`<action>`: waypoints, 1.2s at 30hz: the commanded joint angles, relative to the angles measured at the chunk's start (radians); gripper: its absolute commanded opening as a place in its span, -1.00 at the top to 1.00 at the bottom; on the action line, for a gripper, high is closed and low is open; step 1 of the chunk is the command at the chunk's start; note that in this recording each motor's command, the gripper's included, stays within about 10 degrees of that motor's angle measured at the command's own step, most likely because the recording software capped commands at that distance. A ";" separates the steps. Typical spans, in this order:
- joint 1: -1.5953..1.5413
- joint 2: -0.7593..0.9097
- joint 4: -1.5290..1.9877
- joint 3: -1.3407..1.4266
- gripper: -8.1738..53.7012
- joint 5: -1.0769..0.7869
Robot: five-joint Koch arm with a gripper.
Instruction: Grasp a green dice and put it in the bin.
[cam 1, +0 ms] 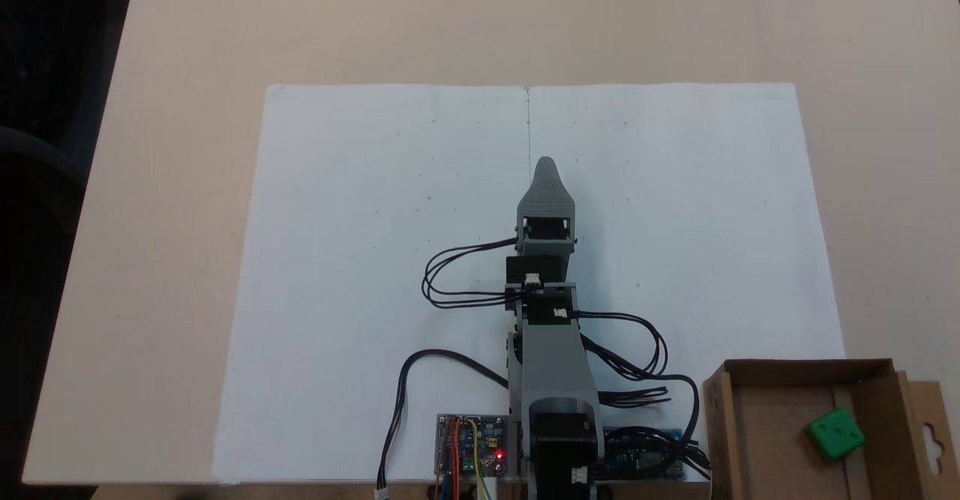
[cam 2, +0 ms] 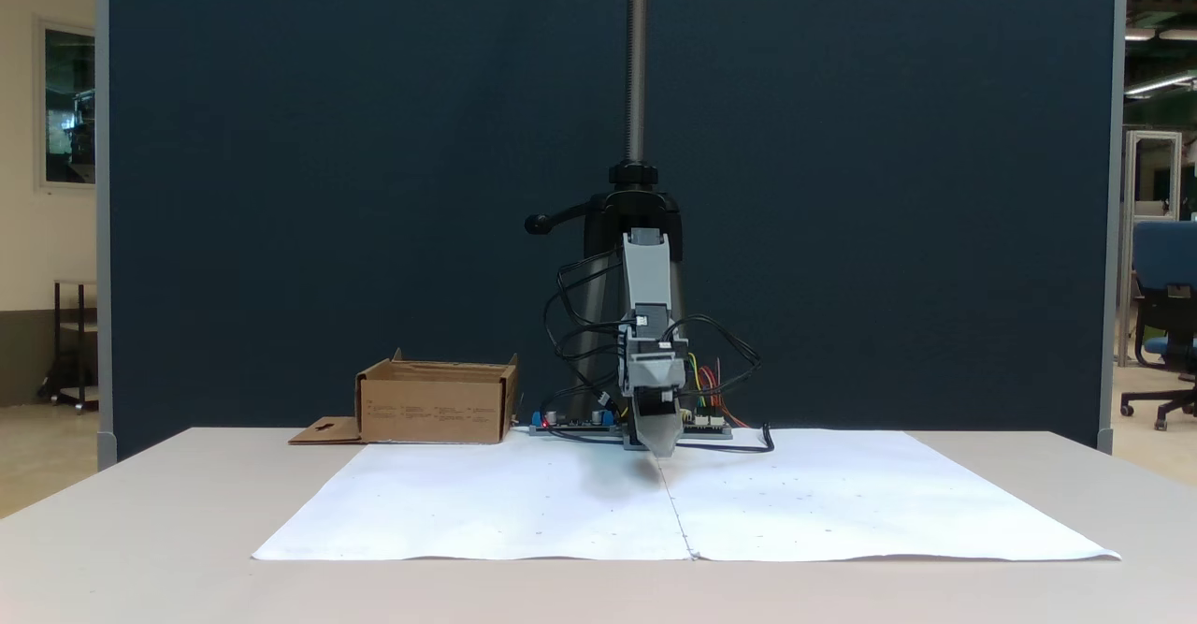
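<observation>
The green dice (cam 1: pixel 835 434) lies inside the brown cardboard bin (cam 1: pixel 720 425) at the lower right of a fixed view, resting on the box floor. Seen from the front in a fixed view, the bin (cam 2: pixel 435 409) stands at the back left, its walls hiding the dice, and its flap with the hang-hole lies flat beside it. My gripper (cam 1: pixel 545 166) points away from the arm's base over the middle of the white paper, far from the bin. In the front fixed view the gripper (cam 2: pixel 660 446) hangs just above the paper, tapering to a single point, part open, with nothing in it.
Two white paper sheets (cam 1: pixel 375 260) cover the middle of the beige table. Circuit boards (cam 1: pixel 472 455) and black cables (cam 1: pixel 450 275) sit around the arm's base. A tripod pole (cam 2: pixel 637 53) rises behind the arm, in front of a dark blue panel.
</observation>
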 commanded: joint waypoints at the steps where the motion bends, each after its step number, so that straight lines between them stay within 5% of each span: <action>1: 0.008 0.101 -0.170 0.078 -0.67 -0.049; 36: 0.002 0.104 -0.638 0.078 -0.72 -0.049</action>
